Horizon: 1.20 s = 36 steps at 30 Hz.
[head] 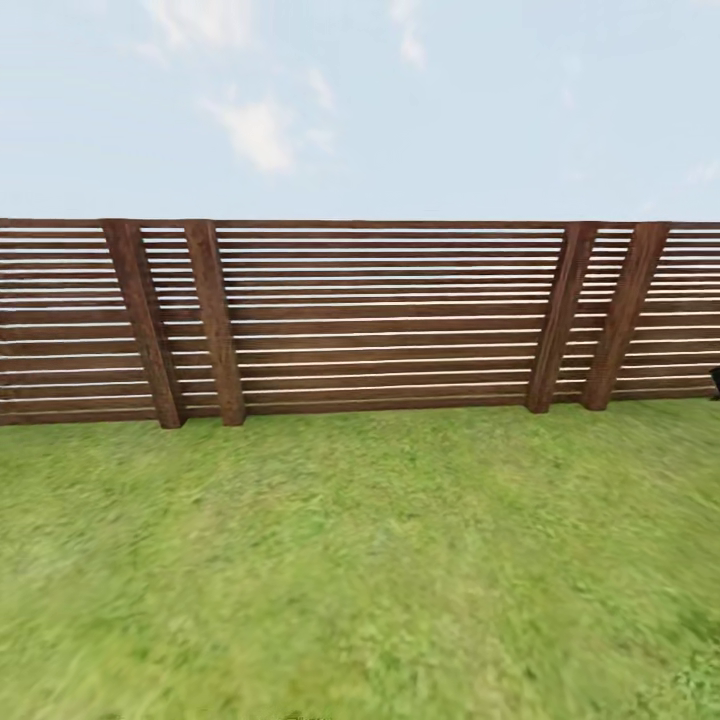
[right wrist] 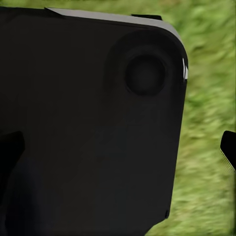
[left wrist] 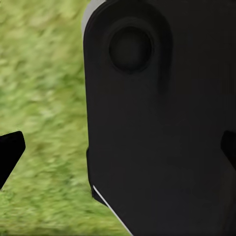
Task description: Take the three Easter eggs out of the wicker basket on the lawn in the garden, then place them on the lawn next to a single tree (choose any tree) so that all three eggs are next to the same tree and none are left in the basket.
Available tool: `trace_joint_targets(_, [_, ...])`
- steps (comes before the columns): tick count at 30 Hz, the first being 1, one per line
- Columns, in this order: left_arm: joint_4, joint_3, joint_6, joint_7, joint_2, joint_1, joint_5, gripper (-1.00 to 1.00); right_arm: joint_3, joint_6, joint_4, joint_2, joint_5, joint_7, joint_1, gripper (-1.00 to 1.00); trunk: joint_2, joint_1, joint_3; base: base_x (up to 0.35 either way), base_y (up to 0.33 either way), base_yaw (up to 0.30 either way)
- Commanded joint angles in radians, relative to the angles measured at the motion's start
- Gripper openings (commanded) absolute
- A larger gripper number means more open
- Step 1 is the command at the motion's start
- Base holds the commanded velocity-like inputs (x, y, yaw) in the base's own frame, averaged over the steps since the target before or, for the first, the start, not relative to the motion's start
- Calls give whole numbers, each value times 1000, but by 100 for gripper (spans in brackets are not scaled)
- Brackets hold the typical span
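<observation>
The lawn point(head: 360, 560) of short mottled green grass spreads ahead of me up to the garden's fence point(head: 380, 320). The Easter eggs, the wicker basket and the tree are out of view. My left gripper point(left wrist: 118, 150) is open, its two black fingertips point(left wrist: 10, 150) far apart at the picture's edges, with grass and a black part of my own body point(left wrist: 157, 123) behind the gap. My right gripper point(right wrist: 118, 147) is open too. One of its fingertips point(right wrist: 228, 147) stands against the grass, and nothing is held between the fingers.
The dark brown horizontal-slat fence has thick slanted posts point(head: 145, 325) and closes off the lawn's far side. A small dark object point(head: 715, 381) pokes in at the right edge by the fence foot. Blue sky with thin clouds lies above.
</observation>
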Motion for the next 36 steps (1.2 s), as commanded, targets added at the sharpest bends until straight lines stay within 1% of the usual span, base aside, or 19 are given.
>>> trace_joint_targets(1, [0,0,0,1,0,0,-1,100,2,-3,0,0,2,0,0,100,0,0,-1,0,0,293])
trace_joint_targets(36, [0,0,0,1,0,0,-1,100,2,-3,4,0,2,0,0,100,0,0,-1,0,0,291])
